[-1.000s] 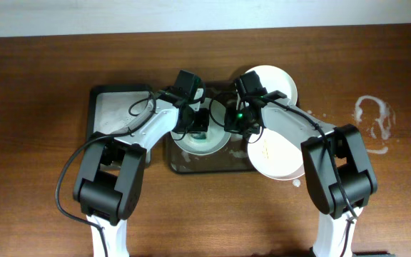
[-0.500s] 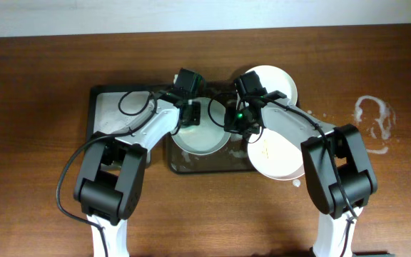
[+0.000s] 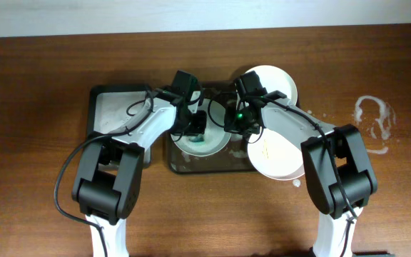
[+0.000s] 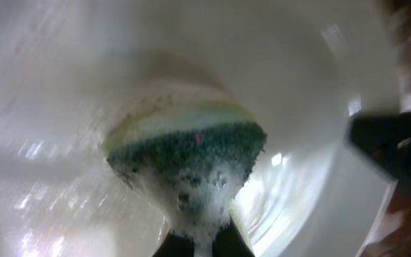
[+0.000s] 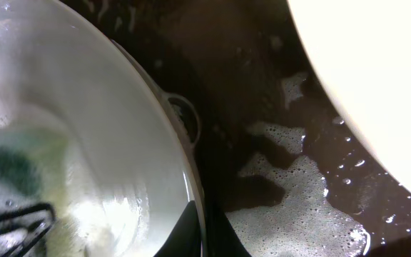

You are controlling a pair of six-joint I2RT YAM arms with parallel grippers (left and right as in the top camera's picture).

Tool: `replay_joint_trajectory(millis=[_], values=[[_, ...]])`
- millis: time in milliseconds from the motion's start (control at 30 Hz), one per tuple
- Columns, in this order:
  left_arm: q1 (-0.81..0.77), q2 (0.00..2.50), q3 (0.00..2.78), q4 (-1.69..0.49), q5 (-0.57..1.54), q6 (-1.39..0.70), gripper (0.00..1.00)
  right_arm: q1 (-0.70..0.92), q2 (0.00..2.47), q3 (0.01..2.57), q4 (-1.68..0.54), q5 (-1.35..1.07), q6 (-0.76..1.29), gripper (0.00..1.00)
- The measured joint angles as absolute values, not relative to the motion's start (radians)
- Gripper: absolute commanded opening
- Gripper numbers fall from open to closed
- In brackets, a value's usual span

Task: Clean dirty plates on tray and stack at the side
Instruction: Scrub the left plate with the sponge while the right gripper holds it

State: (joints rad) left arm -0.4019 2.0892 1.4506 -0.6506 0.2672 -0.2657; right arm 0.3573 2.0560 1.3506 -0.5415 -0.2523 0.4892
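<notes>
A soapy pale plate [image 3: 204, 140] lies on the dark brown tray [image 3: 212, 165]. My left gripper [image 3: 198, 126] is shut on a green and yellow sponge [image 4: 191, 146] that presses on the plate's inside [image 4: 63, 86], foam over its lower half. My right gripper [image 3: 232, 123] is shut on the plate's right rim [image 5: 191, 182], one finger inside, one outside. A second plate [image 3: 278, 153] with orange streaks lies at the tray's right edge and a third [image 3: 277, 81] behind it. Foam [image 5: 298, 200] covers the tray floor beside the rim.
A smaller black tray [image 3: 113, 111] with a pale grey inside lies to the left of the brown tray. A white foam smear [image 3: 373, 121] is on the wooden table at the right. A white wall edge runs along the back.
My left gripper with the sponge moved from the plate's far rim back down toward its middle. The right gripper and the plates stayed where they were.
</notes>
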Motion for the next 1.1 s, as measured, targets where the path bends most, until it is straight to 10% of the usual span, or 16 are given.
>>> replay_joint_trajectory(millis=[533, 1100], values=[[-0.420, 2.094, 1.460, -0.700, -0.197, -0.373, 0.01, 0.357, 2.056, 1.351, -0.541, -0.253, 0.489, 0.04], [-0.456, 2.086, 1.460, -0.764, 0.222, -0.285, 0.01, 0.360, 2.056, 1.350, -0.542, -0.256, 0.485, 0.04]])
